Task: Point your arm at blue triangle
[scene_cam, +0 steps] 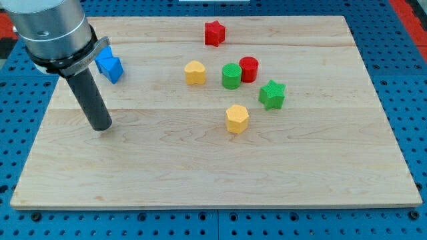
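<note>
The blue triangle (113,69) sits at the view's upper left on the wooden board (213,167), touching another blue block (103,57) that is partly hidden behind my arm. My rod comes down from the view's top left, and my tip (101,127) rests on the board below and slightly left of the blue triangle, about two block lengths apart from it.
A red star (214,33) lies near the top middle. A yellow heart (195,72), a green cylinder (231,76) and a red cylinder (249,69) cluster at the centre. A green star (272,95) and a yellow hexagon (237,119) lie below them.
</note>
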You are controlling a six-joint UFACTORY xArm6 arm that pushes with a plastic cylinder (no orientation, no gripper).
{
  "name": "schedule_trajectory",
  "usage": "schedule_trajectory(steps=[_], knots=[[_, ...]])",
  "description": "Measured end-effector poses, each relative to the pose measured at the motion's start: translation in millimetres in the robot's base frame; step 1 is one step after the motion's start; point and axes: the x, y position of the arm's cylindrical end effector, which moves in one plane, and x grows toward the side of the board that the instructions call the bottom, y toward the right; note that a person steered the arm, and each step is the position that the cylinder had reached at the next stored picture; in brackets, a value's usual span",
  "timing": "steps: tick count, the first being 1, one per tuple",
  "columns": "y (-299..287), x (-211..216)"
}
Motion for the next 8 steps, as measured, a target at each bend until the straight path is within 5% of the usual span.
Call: schedule_trajectory(steps=[8], knots=[[18,-55]])
